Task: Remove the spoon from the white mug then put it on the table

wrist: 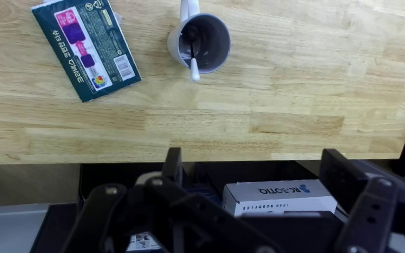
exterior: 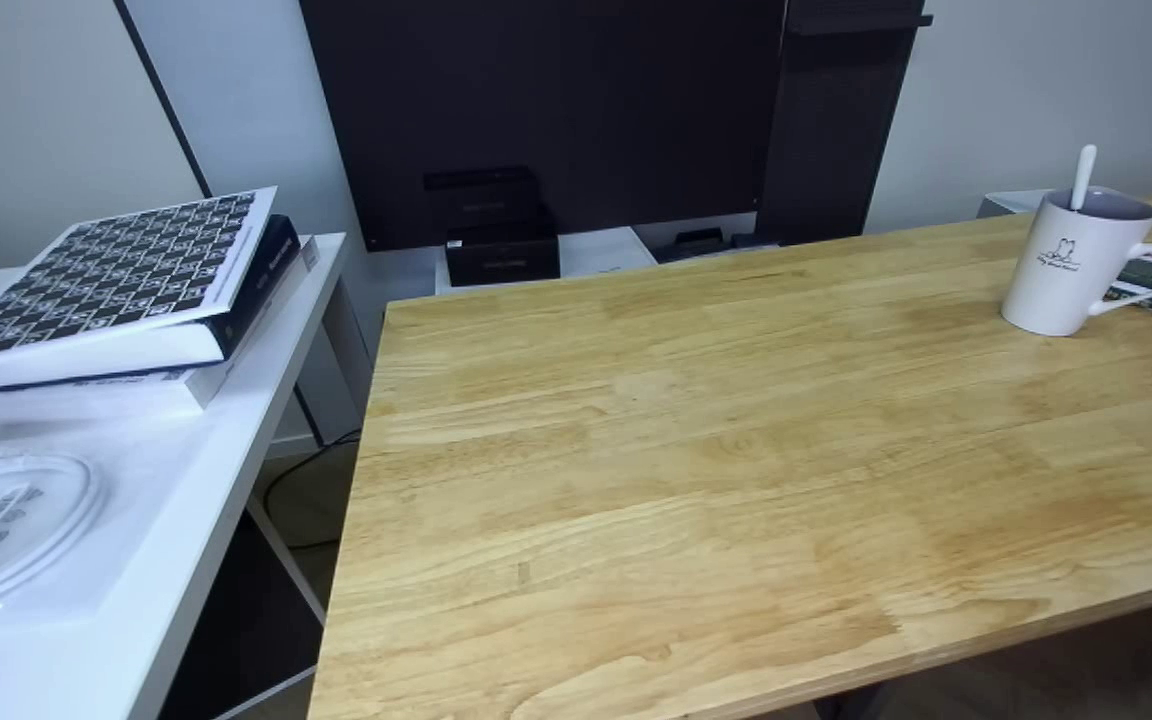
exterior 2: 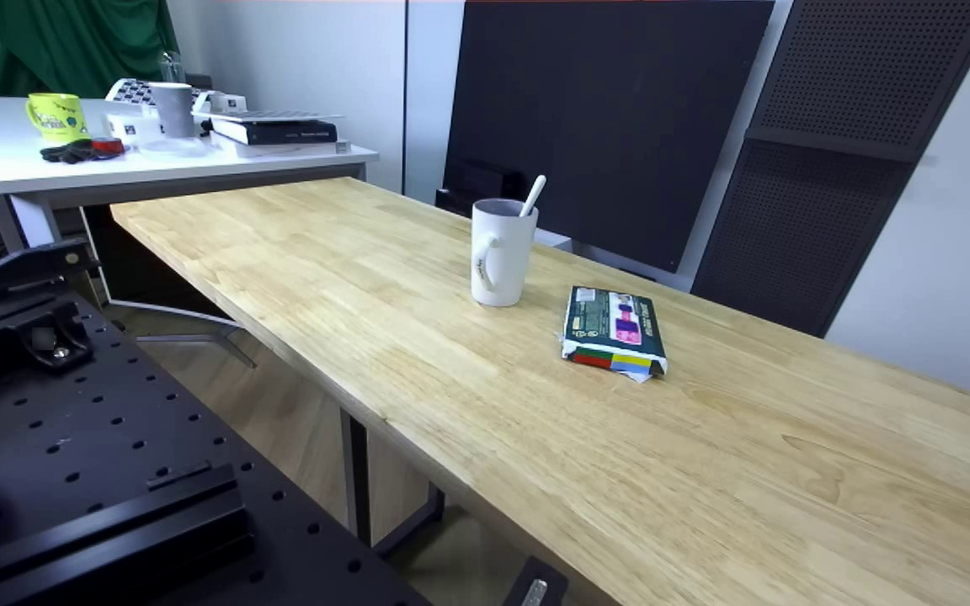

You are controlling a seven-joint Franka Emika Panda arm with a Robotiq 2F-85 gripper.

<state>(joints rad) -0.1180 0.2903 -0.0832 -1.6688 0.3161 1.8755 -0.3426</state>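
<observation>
0 of the 2 steps look done to me. Leftmost in the wrist view, a dark green packet lies flat on the counter, crowding that side. Near it, not touching, stands the white mug, upright, with the spoon leaning inside, pale handle poking over the rim; lifting it out and laying it down are both left to do. Lower in that view, the 2 fingers are spread wide, holding nothing, seen past the counter's long edge. Right of the mug, the counter runs on to its end edge: the likeliest room, I'd judge, for setting the spoon down.
</observation>
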